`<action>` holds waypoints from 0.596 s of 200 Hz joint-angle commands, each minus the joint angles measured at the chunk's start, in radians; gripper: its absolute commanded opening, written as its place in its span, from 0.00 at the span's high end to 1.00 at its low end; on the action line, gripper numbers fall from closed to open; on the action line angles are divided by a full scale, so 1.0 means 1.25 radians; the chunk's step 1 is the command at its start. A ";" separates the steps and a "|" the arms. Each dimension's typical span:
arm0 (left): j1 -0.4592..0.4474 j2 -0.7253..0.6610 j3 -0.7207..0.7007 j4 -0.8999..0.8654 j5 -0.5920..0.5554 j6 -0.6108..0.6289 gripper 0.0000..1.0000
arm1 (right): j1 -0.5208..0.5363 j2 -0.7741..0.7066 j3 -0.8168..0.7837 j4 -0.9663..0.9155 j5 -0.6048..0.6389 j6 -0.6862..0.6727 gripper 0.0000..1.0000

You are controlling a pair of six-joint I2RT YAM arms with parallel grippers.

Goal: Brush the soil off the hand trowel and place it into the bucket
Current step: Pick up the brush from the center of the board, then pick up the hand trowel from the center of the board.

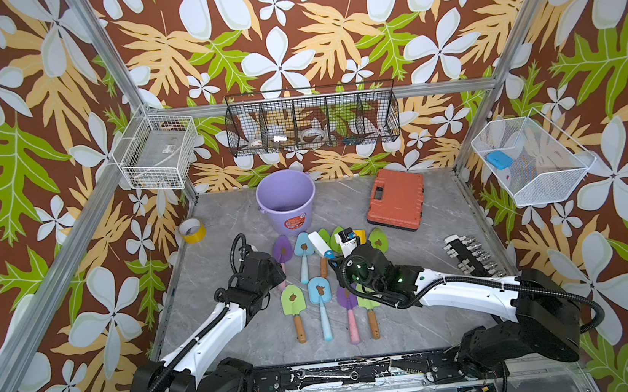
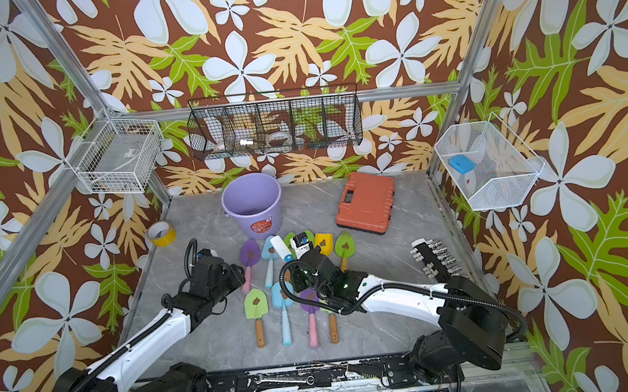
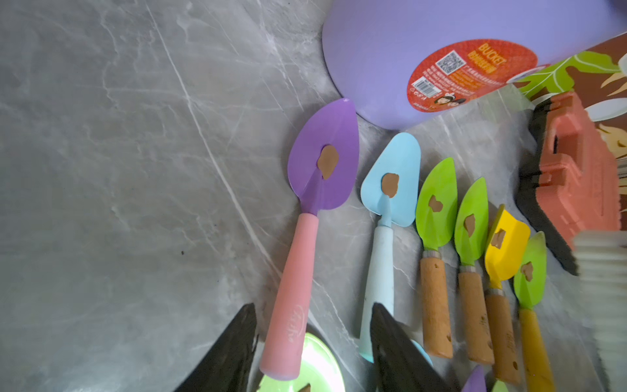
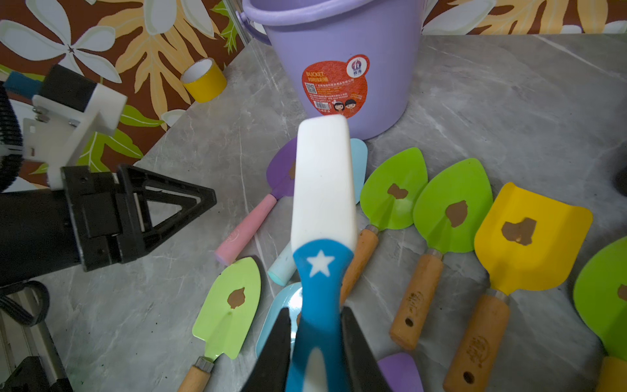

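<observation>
Grey marble table [image 1: 227, 222], flowery walls [image 1: 287, 29] all round. The bucket [image 1: 273, 223] stands upright near the back edge. Trowels [image 1: 325, 323] lie in two rows in the middle of the table, each with a brown bit of soil [image 3: 327, 161] on its blade. The left gripper [image 3: 312, 315] is open, one finger on each side of the purple trowel's [image 3: 336, 135] pink handle. That trowel's tip lies just beside the bucket. The right gripper [image 4: 316, 309] is closed tight on a brush [image 4: 322, 176], by its blue handle, over the back row.

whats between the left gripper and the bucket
The purple trowel: pink handle end between the left gripper's open fingers, blade tip near the bucket. Seen in the left wrist view.
</observation>
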 commanded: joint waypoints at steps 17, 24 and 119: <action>-0.023 0.092 0.035 -0.014 -0.045 0.053 0.43 | 0.000 -0.003 0.007 0.034 0.011 -0.003 1.00; -0.026 0.111 0.045 -0.026 -0.056 0.056 0.43 | 0.000 0.000 0.007 0.034 0.011 -0.002 1.00; -0.091 0.277 0.131 -0.056 -0.126 0.059 0.46 | 0.000 -0.005 0.002 0.042 0.010 0.005 1.00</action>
